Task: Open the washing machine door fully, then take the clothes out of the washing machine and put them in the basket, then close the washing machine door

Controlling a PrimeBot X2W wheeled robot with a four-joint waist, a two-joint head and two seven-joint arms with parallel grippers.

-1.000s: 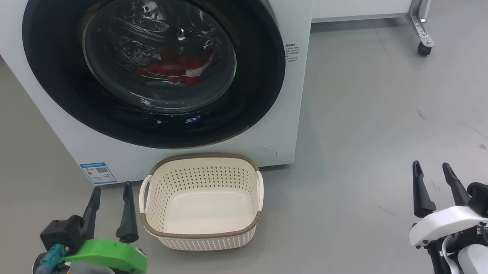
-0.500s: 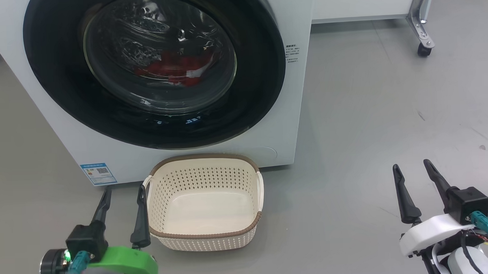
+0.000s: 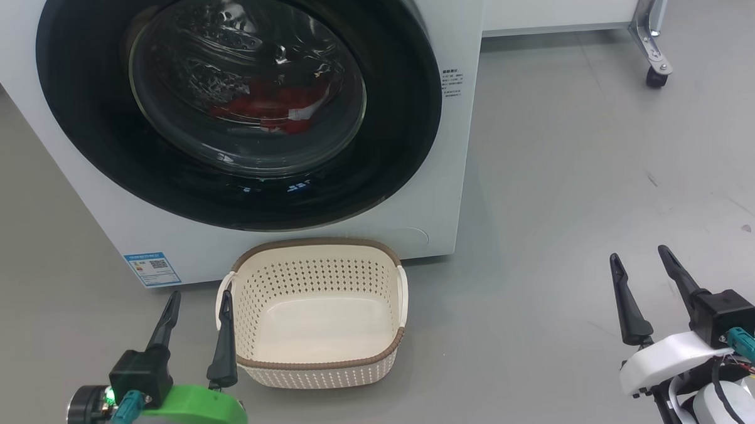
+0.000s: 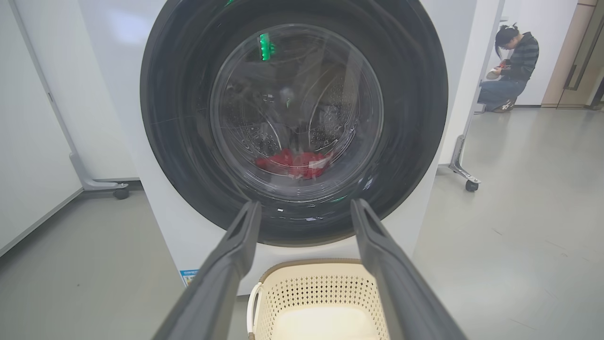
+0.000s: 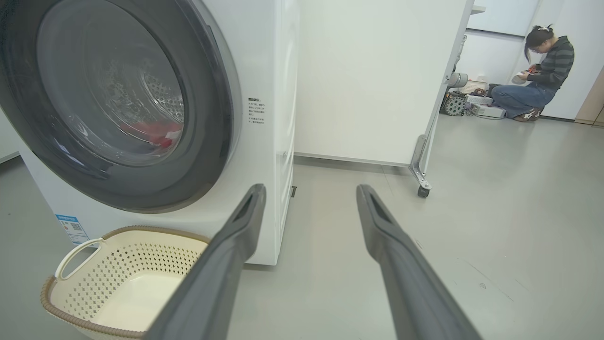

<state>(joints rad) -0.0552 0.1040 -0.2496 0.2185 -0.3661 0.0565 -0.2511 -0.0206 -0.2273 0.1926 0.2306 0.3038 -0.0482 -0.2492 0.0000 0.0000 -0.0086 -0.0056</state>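
Note:
The white washing machine stands ahead with its round black door shut. Behind the glass window lie the red clothes low in the drum, also red clothes in the left wrist view. The cream basket sits empty on the floor just in front of the machine. My left gripper is open beside the basket's left handle, fingers pointing at the machine. Out on the bare floor well right of the basket, my right gripper is open too. Both hold nothing.
A white panel on a metal leg with a caster stands at the right behind the machine. A person crouches on the floor far off at the right. Grey floor spreads right of the machine.
My left gripper has shifted right toward the basket's left handle and slightly lower in view. My right gripper has moved a little left. Door, clothes and basket are unchanged.

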